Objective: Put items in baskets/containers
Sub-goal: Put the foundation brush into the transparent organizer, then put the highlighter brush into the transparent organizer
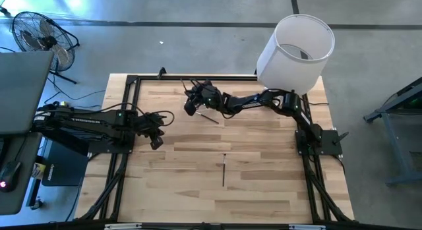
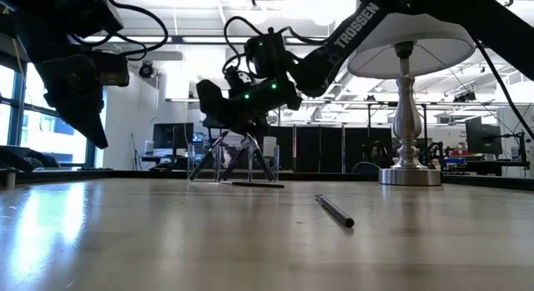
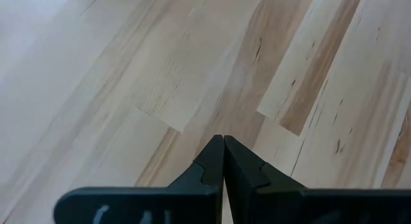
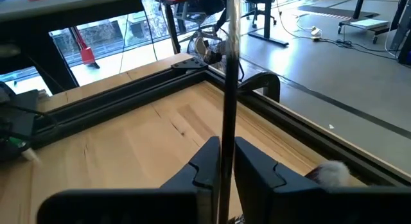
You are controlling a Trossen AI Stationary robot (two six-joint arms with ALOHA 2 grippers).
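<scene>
My right gripper point(image 4: 226, 161) is out near the table's far edge point(image 1: 194, 99), shut on a slim dark brush point(image 4: 228, 83) that stands upright between its fingers. Below it in the low view, thin dark brushes point(image 2: 250, 158) stand slanting where a clear holder point(image 2: 221, 162) faintly shows; I cannot make out its rim. One brush point(image 1: 210, 116) lies on the table beside that spot. Another point(image 1: 223, 171) lies flat at mid-table point(image 2: 334, 212). My left gripper point(image 3: 223, 153) is shut and hangs over bare wood at the table's left point(image 1: 155, 136). My right gripper pinches the brush's thin handle point(image 4: 227, 144) between its two fingers. The fingers reach out nearly level toward the table's far left corner and lie across the handle, which stands upright. The brush's lower end is hidden below the fingers.
A big white lampshade point(image 1: 295, 51) stands at the far right corner, its metal base point(image 2: 409, 173) on the table. The black frame rail point(image 4: 128, 95) runs along the far and side edges. A white fluffy tuft point(image 4: 331, 174) lies near the right gripper. The near half is open wood.
</scene>
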